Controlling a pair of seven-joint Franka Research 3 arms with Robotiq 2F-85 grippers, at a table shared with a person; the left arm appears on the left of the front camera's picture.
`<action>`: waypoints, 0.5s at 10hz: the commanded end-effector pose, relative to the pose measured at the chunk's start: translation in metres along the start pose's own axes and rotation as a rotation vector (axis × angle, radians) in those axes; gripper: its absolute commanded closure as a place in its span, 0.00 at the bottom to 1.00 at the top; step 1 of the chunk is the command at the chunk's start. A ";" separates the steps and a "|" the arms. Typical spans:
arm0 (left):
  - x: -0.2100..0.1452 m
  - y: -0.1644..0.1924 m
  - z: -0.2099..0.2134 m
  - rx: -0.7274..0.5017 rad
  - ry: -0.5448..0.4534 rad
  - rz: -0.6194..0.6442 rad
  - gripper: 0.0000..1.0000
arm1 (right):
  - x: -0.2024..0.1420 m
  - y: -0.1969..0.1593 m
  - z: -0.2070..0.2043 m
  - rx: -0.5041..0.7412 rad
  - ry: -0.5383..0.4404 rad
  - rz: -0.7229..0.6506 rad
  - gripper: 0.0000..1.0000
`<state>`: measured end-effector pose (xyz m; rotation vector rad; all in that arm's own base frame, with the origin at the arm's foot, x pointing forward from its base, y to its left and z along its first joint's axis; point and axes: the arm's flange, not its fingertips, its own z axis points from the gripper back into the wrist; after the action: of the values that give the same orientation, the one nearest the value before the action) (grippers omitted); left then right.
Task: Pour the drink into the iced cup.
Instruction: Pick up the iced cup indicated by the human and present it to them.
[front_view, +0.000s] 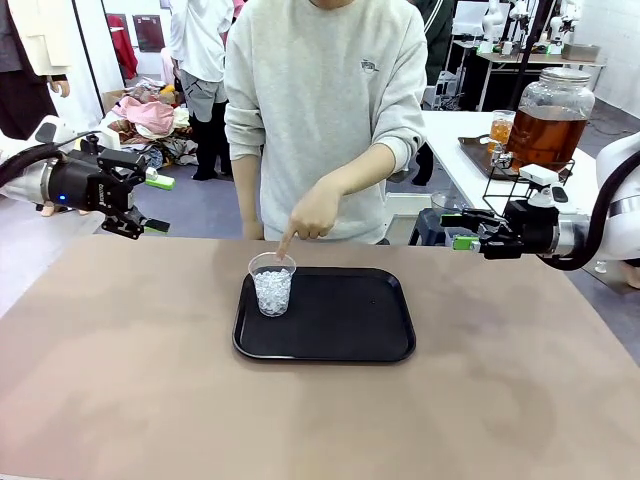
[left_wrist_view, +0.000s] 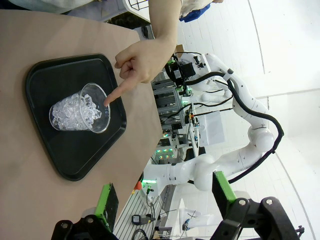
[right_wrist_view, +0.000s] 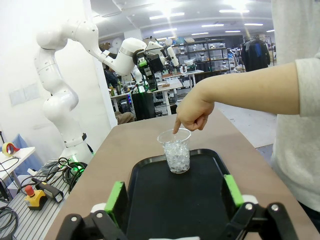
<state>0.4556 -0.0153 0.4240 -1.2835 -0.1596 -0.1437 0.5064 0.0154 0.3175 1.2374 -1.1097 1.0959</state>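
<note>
Front view: the left gripper (front_view: 155, 205) and the right gripper (front_view: 458, 228) hang above the two sides of the worktop (front_view: 500, 400), each with its jaws spread wide and holding nothing. The iced cup (front_view: 272, 285) stands upright between them, lower than both, on the left part of a black tray (front_view: 390, 340). A person's hand (front_view: 315, 210) points a finger down at the cup's far rim.

The drink (front_view: 500, 130) appears as amber liquid in a small clear cup behind the right gripper, off the worktop on a white side table (front_view: 450, 150), just beside a large glass dispenser jar (front_view: 553, 120) of the same liquid.

Procedure, as judged:
1. Use the right gripper; it is the nearer one to the drink.
2. Grasp the drink cup at mid-height, squeezing lightly, since thin plastic may buckle.
3. Carry it level to the iced cup.
4. Wait until the pointing hand withdraws.
5. Tilt slowly over the rim; ice may splash.

The worktop is a plain tan mat, flat and dry. The room behind holds shelving, ceiling lights and a pile of clothing.
</note>
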 end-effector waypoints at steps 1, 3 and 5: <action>0.007 -0.002 -0.001 0.019 -0.014 -0.083 0.00 | 0.003 -0.001 0.000 -0.004 0.007 -0.011 0.00; 0.019 -0.006 -0.006 0.019 0.010 -0.396 0.00 | 0.003 -0.001 0.000 -0.004 0.007 -0.011 0.00; 0.025 -0.002 -0.012 0.041 0.024 -0.585 0.00 | 0.003 -0.001 0.000 -0.004 0.007 -0.011 0.00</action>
<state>0.4748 -0.0286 0.4399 -1.1860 -0.4466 -0.5723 0.5065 0.0153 0.3174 1.2374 -1.1096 1.0959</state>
